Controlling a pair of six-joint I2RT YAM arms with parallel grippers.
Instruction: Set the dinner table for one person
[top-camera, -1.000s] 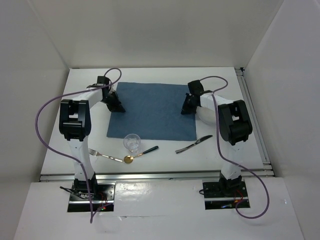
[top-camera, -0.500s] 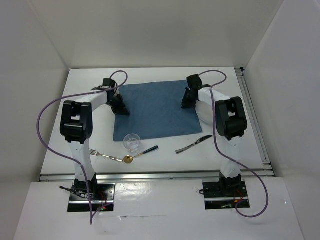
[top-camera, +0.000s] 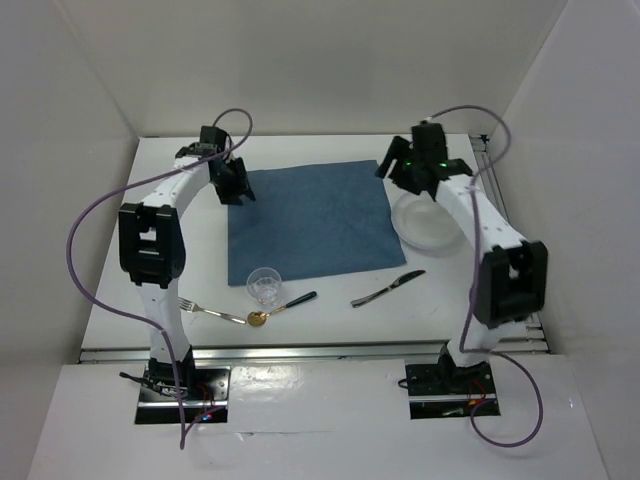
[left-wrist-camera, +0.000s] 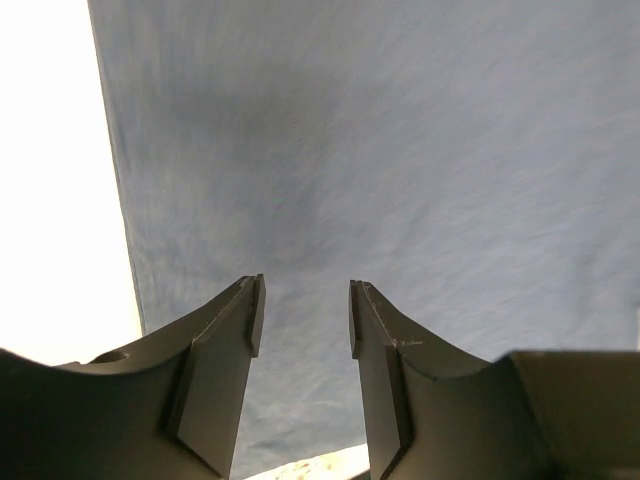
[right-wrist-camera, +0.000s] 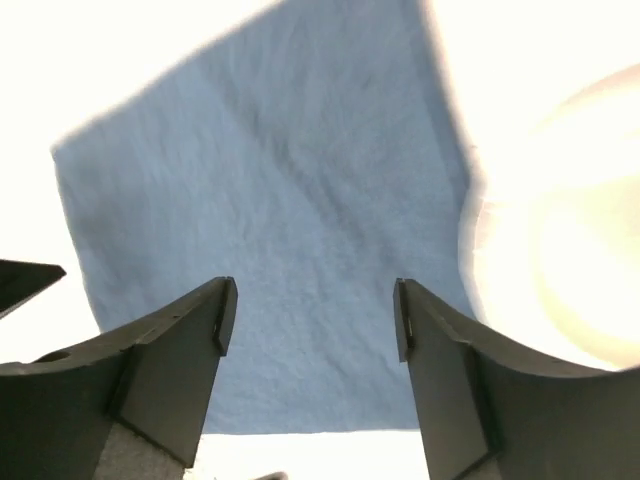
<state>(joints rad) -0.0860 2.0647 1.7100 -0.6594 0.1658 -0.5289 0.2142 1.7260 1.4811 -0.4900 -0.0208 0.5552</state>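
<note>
**A:** Both arms have backed off the blue cloth (top-camera: 310, 220) since a second ago. We now see the left gripper (left-wrist-camera: 302, 300) and the right gripper (right-wrist-camera: 312, 300) with jaws apart and nothing between them, where before they were closed at its left and right sides. The right arm has also swung up and outward.

**B:** So the cloth is laid. Where does that leave us on the dinner table (top-camera: 420, 322)?

**A:** Biggest first: the table lies under everything, and the cloth lies flat mid-table, turned slightly askew. The white dish (top-camera: 420, 228) rests just beside its right edge. Nearer us stands the drinking glass (top-camera: 264, 285) at the cloth's near-left corner. Then come the knife (top-camera: 388, 289), the dark-handled spoon (top-camera: 283, 308) and the fork (top-camera: 205, 309), all off the cloth.

**B:** We judge the placemat step done, with the dish likely next.

**A:** Agreed. Our wrist views confirm the empty jaws, which the top view leaves unclear, and only the top view shows the glass and cutlery. Whether the glass touches the cloth, we cannot tell
</note>
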